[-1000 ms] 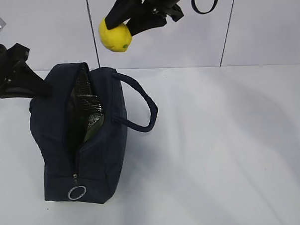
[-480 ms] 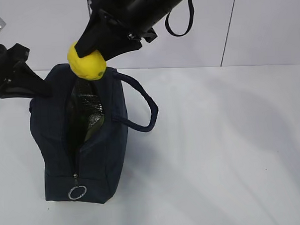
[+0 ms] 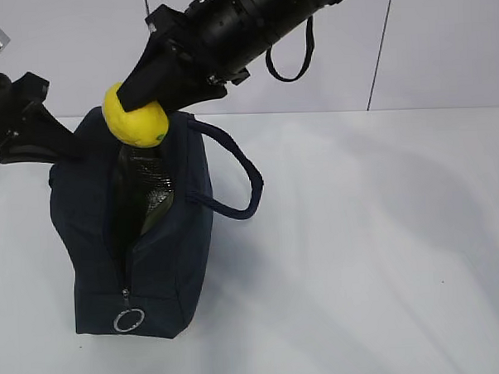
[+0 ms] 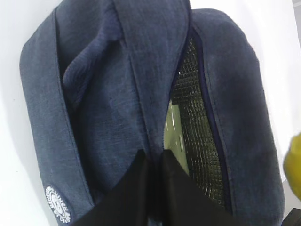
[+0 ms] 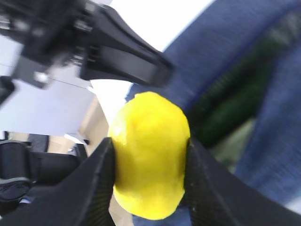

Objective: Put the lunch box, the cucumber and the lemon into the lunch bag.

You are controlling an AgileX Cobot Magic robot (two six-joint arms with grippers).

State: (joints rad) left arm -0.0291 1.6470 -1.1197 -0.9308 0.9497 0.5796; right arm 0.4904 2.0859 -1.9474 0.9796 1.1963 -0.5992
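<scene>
— Where is the lemon?

— My right pincer is squeezing it on both sides. I hold it just over the open top of the lunch bag, which stands on the white worktop.

— And your other pincer?

— My left pincer is pinched on the bag's edge by the zipper. Inside I see shiny lining and the pale green lunch box.

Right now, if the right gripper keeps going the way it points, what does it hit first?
Probably the open mouth of the lunch bag: the right gripper, shut on the lemon, points down-left into it. Depth unclear; the far rim may catch first.
</scene>
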